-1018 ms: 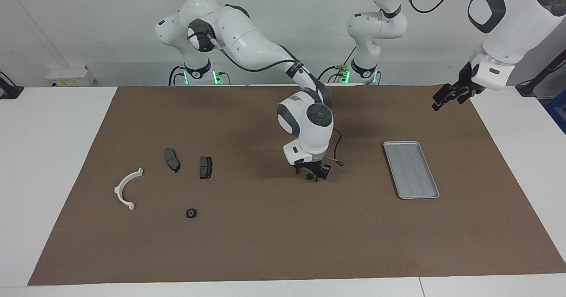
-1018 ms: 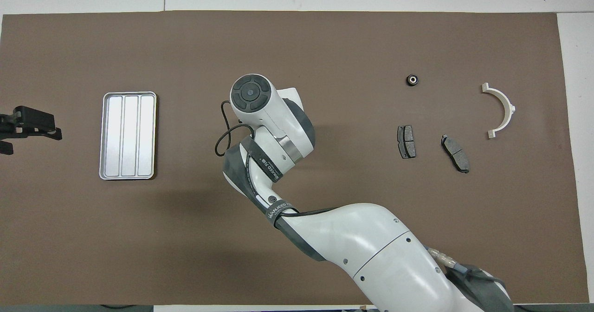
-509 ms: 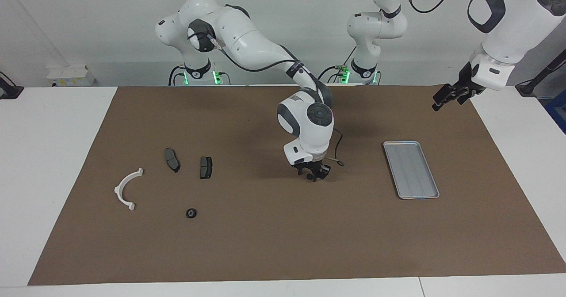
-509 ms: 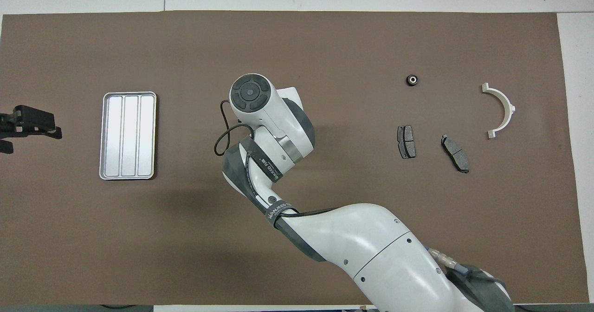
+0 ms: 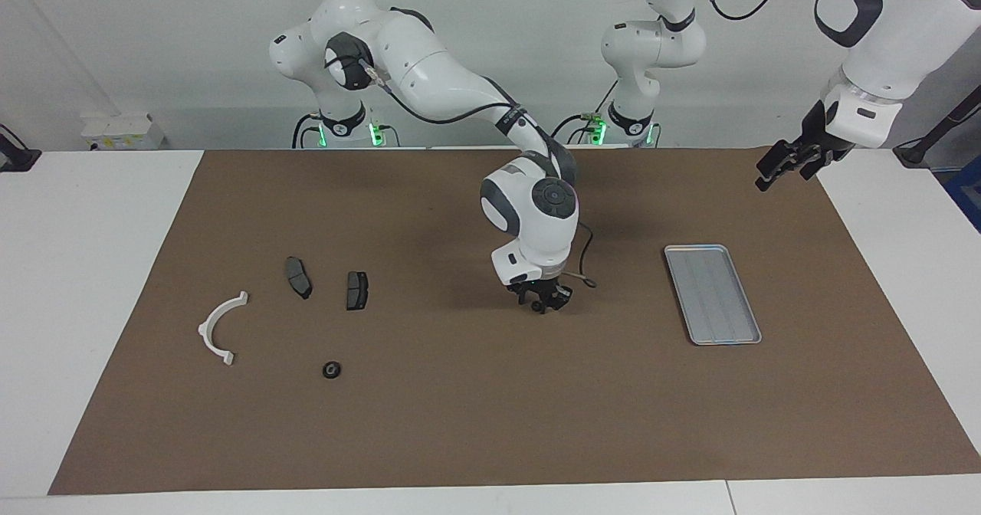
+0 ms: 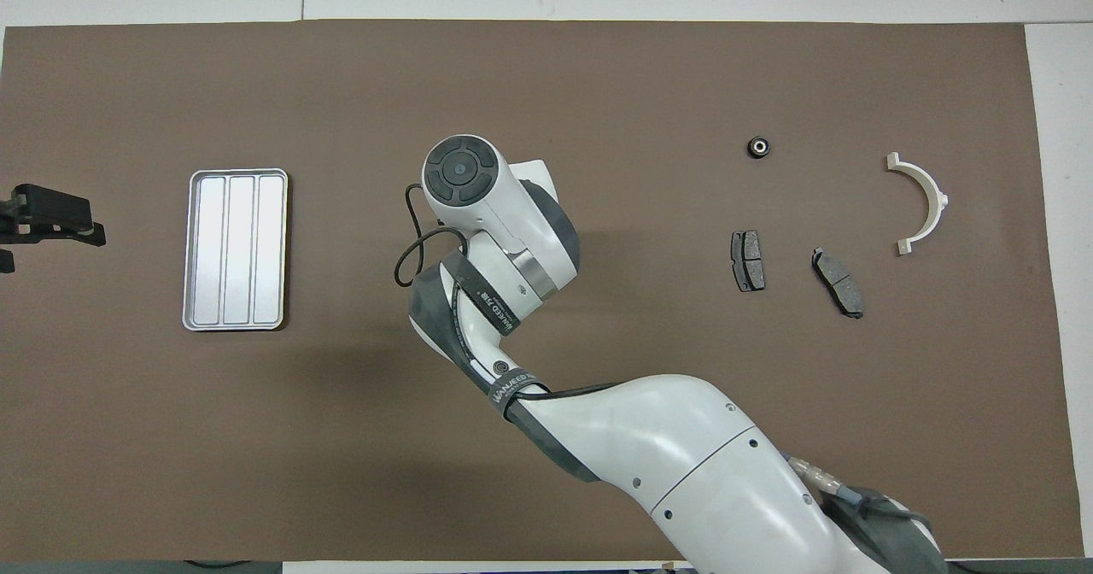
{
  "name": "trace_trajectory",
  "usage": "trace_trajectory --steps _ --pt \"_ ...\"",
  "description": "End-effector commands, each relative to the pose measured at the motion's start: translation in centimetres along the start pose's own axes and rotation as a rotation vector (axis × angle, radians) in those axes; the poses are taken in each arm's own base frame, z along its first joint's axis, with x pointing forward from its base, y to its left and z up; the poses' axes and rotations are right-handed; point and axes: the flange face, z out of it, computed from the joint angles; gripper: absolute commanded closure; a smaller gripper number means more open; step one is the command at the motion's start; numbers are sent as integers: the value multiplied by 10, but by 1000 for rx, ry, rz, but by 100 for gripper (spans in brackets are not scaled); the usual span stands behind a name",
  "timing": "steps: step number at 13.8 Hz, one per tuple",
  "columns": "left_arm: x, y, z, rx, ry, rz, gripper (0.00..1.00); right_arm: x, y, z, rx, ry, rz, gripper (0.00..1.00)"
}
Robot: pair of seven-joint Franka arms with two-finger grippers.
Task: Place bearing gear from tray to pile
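Presently: right gripper (image 5: 542, 305) low over the mat's middle, fingers part open.
Tray (image 5: 712, 293) lies bare; one bearing gear (image 5: 331, 369) already sits beside the pile (image 5: 291, 300). Left gripper (image 5: 782, 164) waits aloft, fingers open. Recommend a level carry and low release beside the pads.

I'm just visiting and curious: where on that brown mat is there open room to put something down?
The widest bare stretch lies along the mat's edge opposite the arms, beyond the right end effector, which hangs over mid-mat. Another lies between that end effector and the pads. The pile end, with bracket and small gear, is the most crowded.
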Motion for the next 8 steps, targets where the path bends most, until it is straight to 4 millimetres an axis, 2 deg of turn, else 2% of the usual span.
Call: trace_trajectory --steps 1,2,3,5,6,8 --pt "-6 11 -17 14 6 37 0 -1 1 9 -25 7 16 46" --pt "-7 18 -20 14 8 50 0 -2 1 9 -25 6 17 46" --pt "-9 26 -20 13 9 64 0 -3 0 9 -24 3 17 52" --pt "-14 39 -19 14 5 89 0 -3 0 9 -25 2 17 89" --pt "-15 45 -18 14 5 99 0 -3 0 9 -24 3 17 100" --pt "-15 47 -19 14 6 106 0 -4 0 9 -23 1 14 100"
